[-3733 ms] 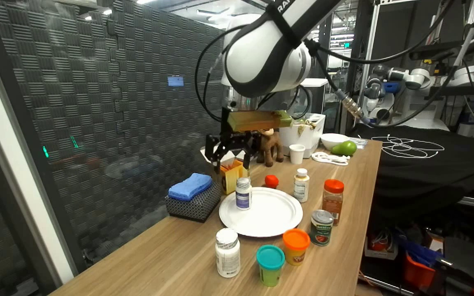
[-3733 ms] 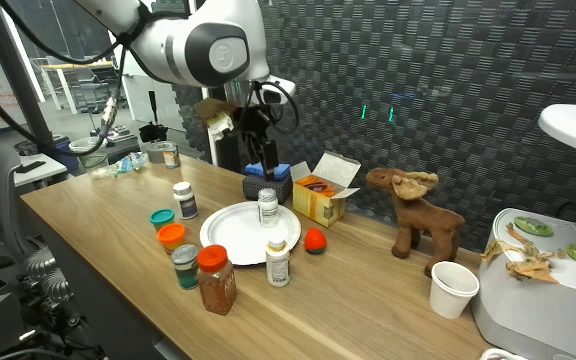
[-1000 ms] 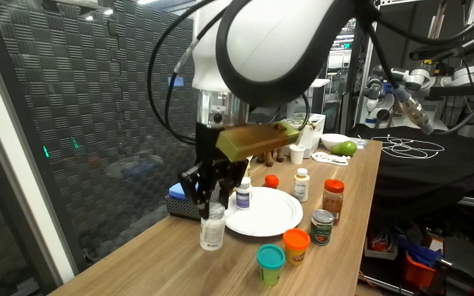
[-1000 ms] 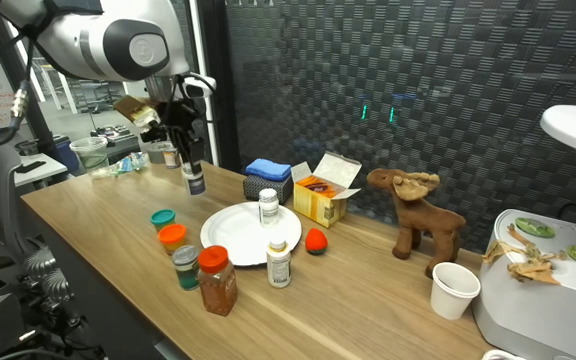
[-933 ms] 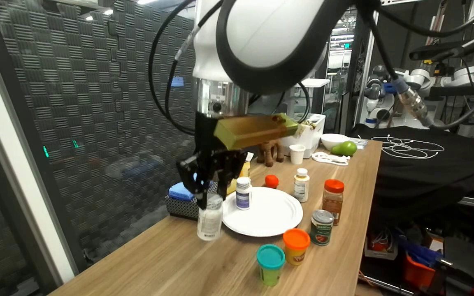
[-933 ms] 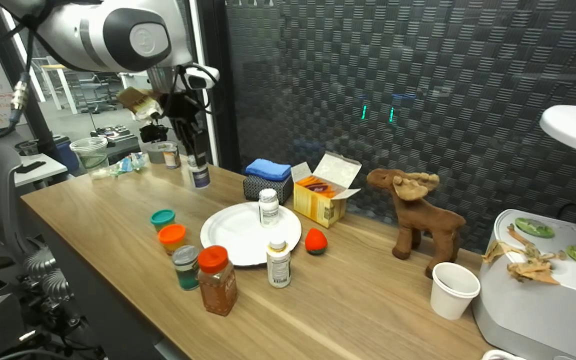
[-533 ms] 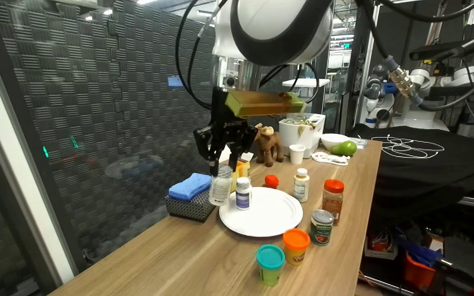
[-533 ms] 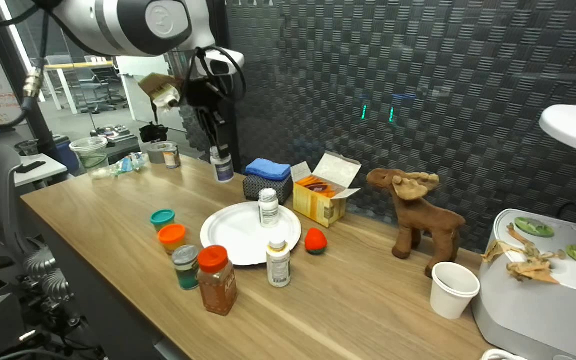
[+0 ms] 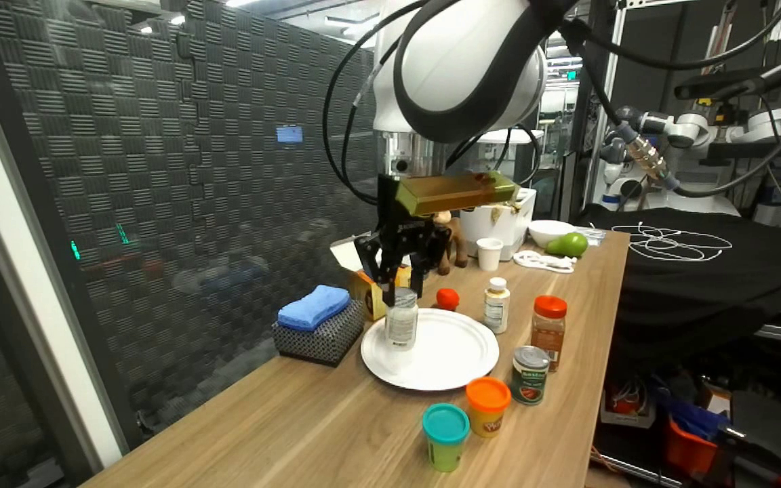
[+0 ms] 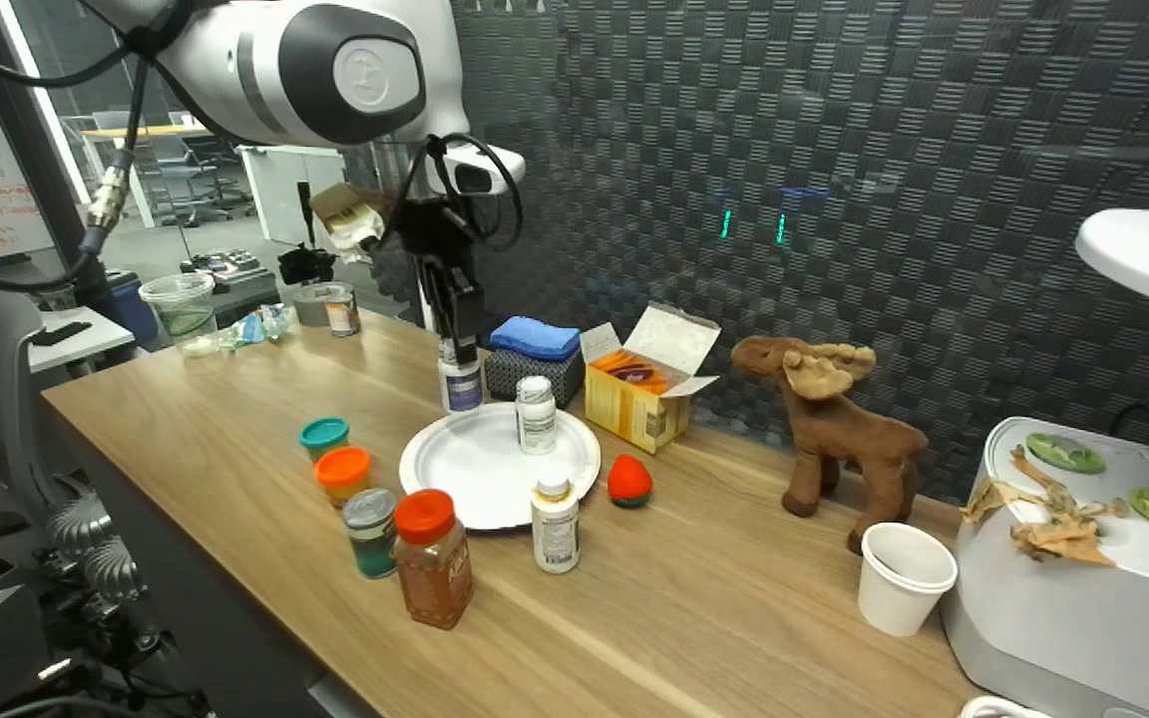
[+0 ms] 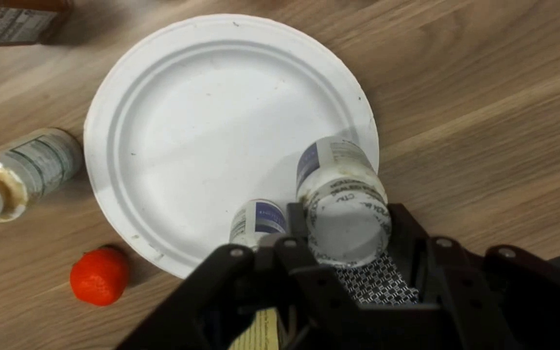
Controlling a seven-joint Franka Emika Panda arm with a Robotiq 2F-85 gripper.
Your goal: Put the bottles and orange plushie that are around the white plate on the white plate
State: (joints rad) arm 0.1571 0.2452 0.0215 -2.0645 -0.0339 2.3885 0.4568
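My pincer point(image 11: 348, 218) grips a white bottle point(image 11: 343, 199) near its cap, long axis nearly upright. Just left of it in the wrist view, a second bottle point(image 11: 259, 219) stands on the white plate point(image 11: 197, 126). The held base shows against the plate's right rim, contact unclear; the bare middle lies up and left, so I'd shift that way before lowering. Farther left, the orange plushie point(image 11: 99, 276) sits on the desk point(image 11: 479, 97).

White plate point(image 10: 460, 474) flat; in an exterior view, white bottle point(image 10: 537, 424) upright far right on it, second white bottle point(image 10: 462, 389) gripped at far rim. Around: white-capped bottle point(image 10: 556, 529), red-capped jar point(image 10: 434, 568), teal-topped tub point(image 10: 324, 436), orange plushie point(image 10: 629, 480).
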